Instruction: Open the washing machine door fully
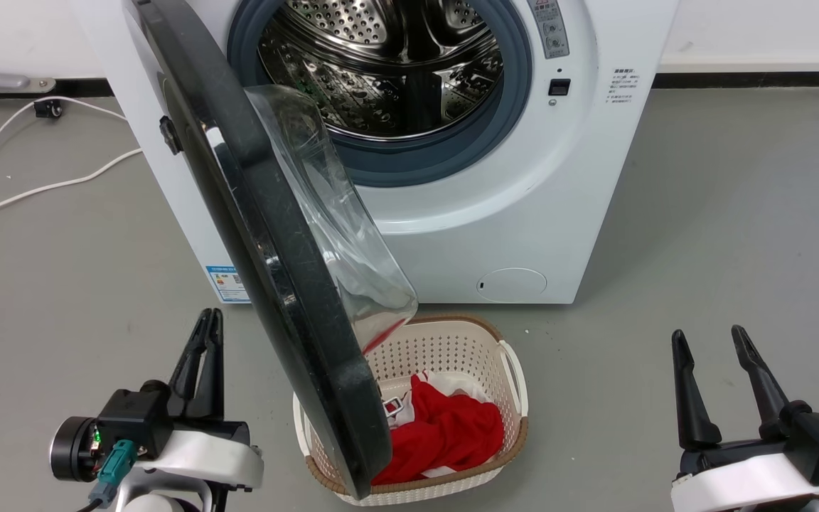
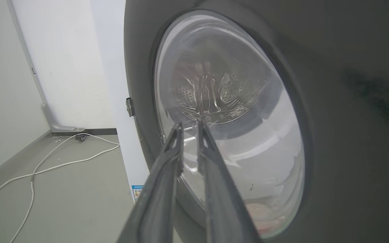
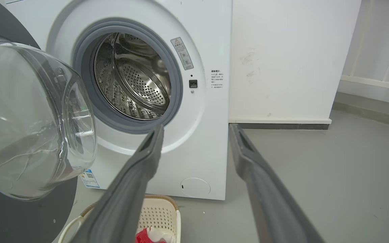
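The washing machine door [image 1: 257,235], a glossy black disc with a clear glass bowl bulging from its inner face, stands swung out from the white washing machine [image 1: 537,199], nearly edge-on to the camera. Behind it, the steel drum [image 1: 381,64] lies exposed inside its grey rubber ring [image 1: 409,162]. The door's lower edge crosses in front of a white laundry basket [image 1: 516,384] on the grey floor [image 1: 722,235], which holds red and white cloth [image 1: 452,434]. The left gripper [image 1: 210,316], fingers close together, sits just left of the door; the right gripper [image 1: 707,333], fingers spread, sits well apart at lower right. A white cable [image 1: 40,188] trails at left.
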